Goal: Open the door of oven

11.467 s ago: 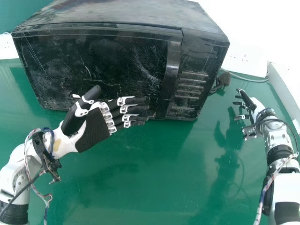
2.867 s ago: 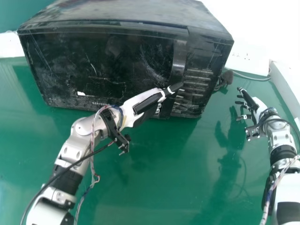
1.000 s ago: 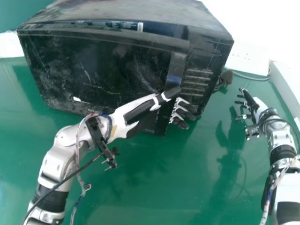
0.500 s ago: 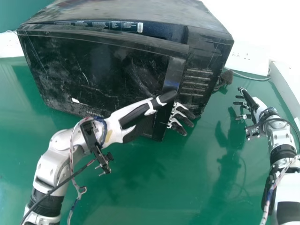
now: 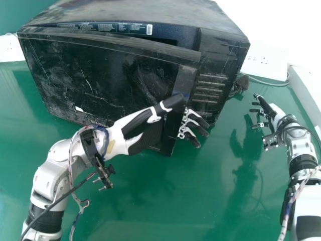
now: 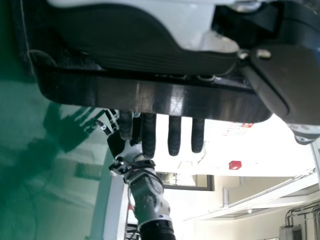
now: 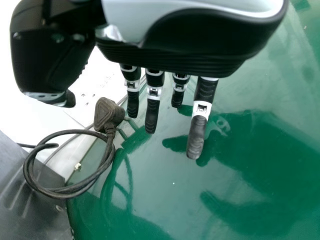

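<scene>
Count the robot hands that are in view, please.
2: left hand at the door's free edge; right hand beside the oven, above the table.

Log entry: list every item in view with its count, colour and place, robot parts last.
Box-shaped oven: one, black, on the table.
Oven door: one, black, ajar at its right side.
Printed label strip: one, dark, above the door.
Glossy table: one, green, beneath the oven.
Plug with looped cable: one, black, right of the oven.
Small box: one, red, in the background.
Robot arms: two, silver-white and black, left and right.
Hands: two, black-white; left at the door's edge, right above the table.
</scene>
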You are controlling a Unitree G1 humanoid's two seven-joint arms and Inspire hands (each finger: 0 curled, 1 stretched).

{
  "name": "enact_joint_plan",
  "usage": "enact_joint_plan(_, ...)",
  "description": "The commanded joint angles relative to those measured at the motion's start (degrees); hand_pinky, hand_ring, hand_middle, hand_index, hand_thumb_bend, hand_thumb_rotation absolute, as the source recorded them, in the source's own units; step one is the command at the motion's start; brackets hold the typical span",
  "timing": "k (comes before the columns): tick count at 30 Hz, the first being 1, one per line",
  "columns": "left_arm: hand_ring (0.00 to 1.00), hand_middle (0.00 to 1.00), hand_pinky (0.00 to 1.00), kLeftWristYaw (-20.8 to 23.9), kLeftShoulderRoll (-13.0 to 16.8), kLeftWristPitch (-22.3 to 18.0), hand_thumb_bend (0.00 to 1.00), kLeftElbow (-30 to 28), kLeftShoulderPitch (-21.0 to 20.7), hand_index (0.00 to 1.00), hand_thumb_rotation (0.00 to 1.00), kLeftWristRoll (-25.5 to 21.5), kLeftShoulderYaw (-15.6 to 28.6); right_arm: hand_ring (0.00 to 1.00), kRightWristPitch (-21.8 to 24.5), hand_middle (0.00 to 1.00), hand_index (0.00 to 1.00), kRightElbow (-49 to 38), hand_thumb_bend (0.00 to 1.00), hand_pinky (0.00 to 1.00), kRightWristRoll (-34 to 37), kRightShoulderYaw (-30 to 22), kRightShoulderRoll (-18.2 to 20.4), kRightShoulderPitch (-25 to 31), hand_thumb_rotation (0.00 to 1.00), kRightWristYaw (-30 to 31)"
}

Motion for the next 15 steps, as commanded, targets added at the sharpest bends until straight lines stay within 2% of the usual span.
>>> enact_joint_plan(1, 0.56, 0.72, 0.39, -1.85, -0.85, -1.76, 0.94, -3.64, -0.49, 0.88, 0.66, -3.26, -0.03, 0.72, 3.58, 0.83, 0.91, 2.85, 0.59, 0.58, 0.43, -0.46, 3.02, 4.64, 0.64, 1.09)
enact_joint_plan(3, 0.54, 0.72, 0.38, -2.28, -0.12, -3.58, 0.95, -3.71, -0.27, 0.89, 0.71, -2.1, -0.43, 0.7, 3.45, 0.83, 0.92, 2.85, 0.61, 0.54, 0.29, -0.51, 2.94, 4.7, 0.62, 1.64)
enact_joint_plan(7, 0.52, 0.71, 0.37, -3.04, -0.64, -6.61, 0.97, -2.55, 0.6, 0.87, 0.73, -1.85, -0.22, 0.72, 3.21, 0.85, 0.92, 2.78, 0.65, 0.55, 0.0, -0.52, 2.99, 4.78, 0.57, 0.73)
enact_joint_plan(12, 0.52, 0.7, 0.36, -2.65, 0.68, -6.56, 1.0, -4.25, 1.59, 0.87, 0.74, -1.37, -0.24, 0.72, 2.61, 0.84, 0.92, 2.78, 0.66, 0.56, -0.75, 0.53, 2.72, 4.79, 0.61, 1.99)
enact_joint_plan(15, 0.5, 0.68, 0.36, -2.01, 1.41, -5.35, 1.0, -6.51, 2.58, 0.87, 0.73, -2.03, 0.33, 0.71, 3.33, 0.83, 0.92, 2.85, 0.66, 0.51, -0.29, 0.24, 2.89, 4.65, 0.6, 1.06)
